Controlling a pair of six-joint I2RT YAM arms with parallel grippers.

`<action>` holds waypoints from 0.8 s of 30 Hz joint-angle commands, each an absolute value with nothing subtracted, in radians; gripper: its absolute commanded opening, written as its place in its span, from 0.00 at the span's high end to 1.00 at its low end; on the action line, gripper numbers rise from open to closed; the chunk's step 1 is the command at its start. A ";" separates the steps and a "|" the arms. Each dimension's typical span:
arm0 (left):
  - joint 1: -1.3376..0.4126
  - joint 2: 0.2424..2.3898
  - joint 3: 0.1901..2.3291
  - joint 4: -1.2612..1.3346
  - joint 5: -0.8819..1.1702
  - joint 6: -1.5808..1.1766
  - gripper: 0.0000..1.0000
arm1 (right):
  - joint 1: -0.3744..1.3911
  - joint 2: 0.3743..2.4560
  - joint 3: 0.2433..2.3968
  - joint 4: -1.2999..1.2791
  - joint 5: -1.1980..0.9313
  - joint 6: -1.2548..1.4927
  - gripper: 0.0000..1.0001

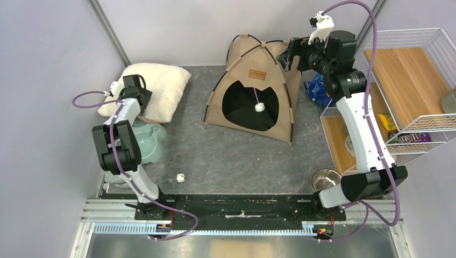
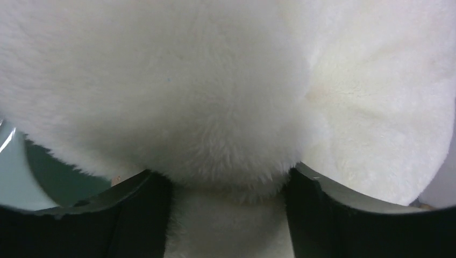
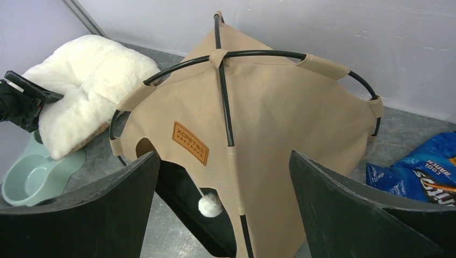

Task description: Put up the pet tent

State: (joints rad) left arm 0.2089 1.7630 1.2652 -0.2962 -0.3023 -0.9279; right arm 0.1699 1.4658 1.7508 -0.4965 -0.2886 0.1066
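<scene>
White pillow [image 2: 215, 97] fur blocks the view between the left gripper's [image 2: 226, 180] wide-spread jaws; the right gripper's [image 3: 223, 161] jaws gape empty over the pet tent [image 3: 269, 118].

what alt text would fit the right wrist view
A tan pet tent stands upright, black poles crossing on top, white pompom at its doorway, framed by the open right gripper. White pillow and green bowl left, blue snack bag right.

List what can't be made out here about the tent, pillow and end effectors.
- Top view: pet tent interior is lost in black shadow.
- Top view: small white object is too small to identify.
- Left wrist view: pillow nearly fills the frame, hiding the tent.
- Right end effector: top view hides its tips behind the wrist, so contact with the tent is unclear.
</scene>
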 commanded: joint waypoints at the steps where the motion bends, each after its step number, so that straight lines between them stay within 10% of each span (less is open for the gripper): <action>1: 0.219 1.815 1.336 -0.244 -0.313 -1.009 0.44 | 0.167 1.467 1.781 -0.490 -0.253 0.083 0.03; 5: 0.220 1.812 1.374 -0.210 -0.267 -0.966 0.98 | 0.167 1.467 1.790 -0.488 -0.245 0.090 0.03; 24: 0.088 1.442 1.448 -0.155 -0.179 -0.622 0.98 | 0.167 1.445 1.784 -0.492 -0.360 0.254 0.03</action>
State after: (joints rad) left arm 0.1261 1.5810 1.3830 -0.2310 -0.1589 -0.7635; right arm 0.1699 1.4681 1.7512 -0.4950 -0.2966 0.1944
